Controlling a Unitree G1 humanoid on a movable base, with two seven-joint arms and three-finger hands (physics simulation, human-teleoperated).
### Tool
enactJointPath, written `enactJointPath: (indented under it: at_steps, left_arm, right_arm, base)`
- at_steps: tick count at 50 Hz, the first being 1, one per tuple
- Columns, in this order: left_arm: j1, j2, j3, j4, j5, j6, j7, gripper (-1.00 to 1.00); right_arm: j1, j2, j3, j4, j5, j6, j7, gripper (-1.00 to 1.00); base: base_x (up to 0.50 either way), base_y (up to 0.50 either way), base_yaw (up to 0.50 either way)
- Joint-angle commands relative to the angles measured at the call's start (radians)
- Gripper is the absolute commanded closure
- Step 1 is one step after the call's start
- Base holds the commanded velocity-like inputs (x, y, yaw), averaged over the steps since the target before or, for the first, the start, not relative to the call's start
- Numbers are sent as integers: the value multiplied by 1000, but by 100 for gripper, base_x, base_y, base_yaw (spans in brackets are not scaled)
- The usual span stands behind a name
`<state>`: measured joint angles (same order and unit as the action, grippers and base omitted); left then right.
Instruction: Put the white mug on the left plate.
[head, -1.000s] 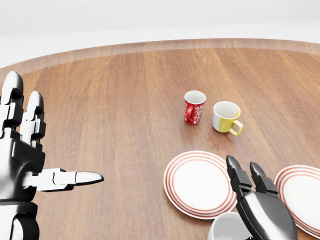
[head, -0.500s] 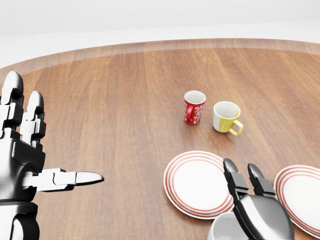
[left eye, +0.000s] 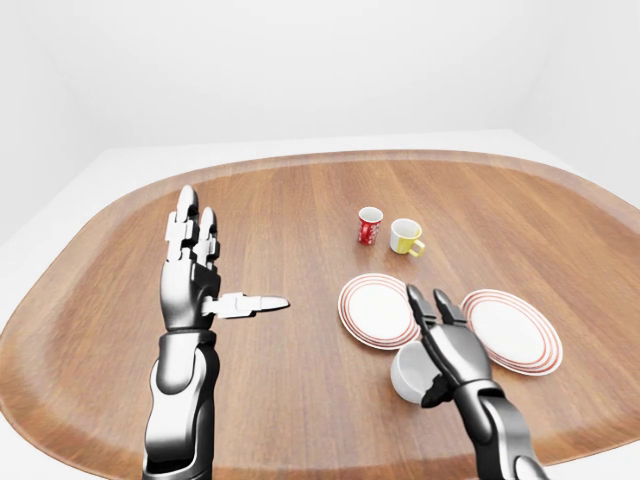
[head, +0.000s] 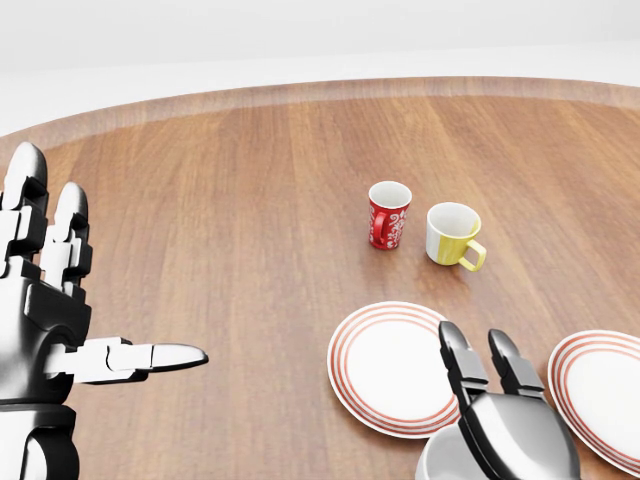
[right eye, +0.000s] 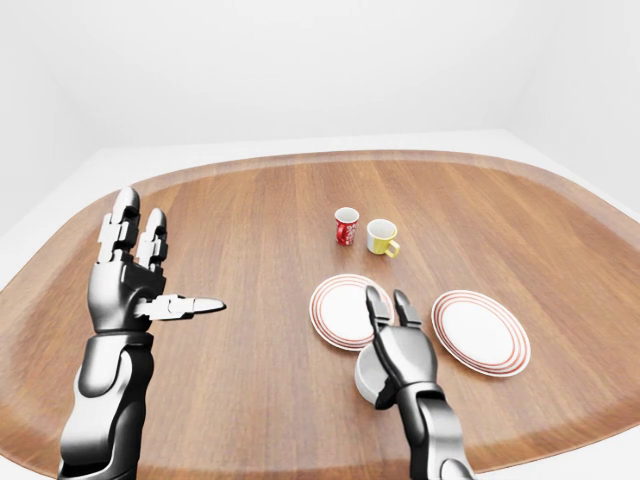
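Leftward-shifted right hand (left eye: 447, 345), fingers extended, covers white mug (left eye: 408, 370).

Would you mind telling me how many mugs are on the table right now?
3. The red mug and yellow mug stand side by side above the plates in the left-eye view; the white mug sits below the left plate, partly covered by the right robot hand.

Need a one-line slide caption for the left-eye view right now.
Right hand with open fingers over the white mug, just below the left plate; left hand raised open.
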<state>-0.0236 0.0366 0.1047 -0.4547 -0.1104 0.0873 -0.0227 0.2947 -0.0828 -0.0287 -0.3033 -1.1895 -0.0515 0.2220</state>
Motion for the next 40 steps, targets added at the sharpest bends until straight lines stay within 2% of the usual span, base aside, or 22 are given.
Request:
enactJointPath:
  at_steps: [1,40]
  left_arm:
    - [2,-1,-1,1,0,0,-1,-100]
    - [-4,1,2,-2,-3,0,0,-100]
  right_arm:
    - [0,-2,15,5,-22,0,-13,-100]
    - [13,-15,61,57,-53,-6,-47,-100]
  base:
    - [0,0,0]
    - [0,0,0]
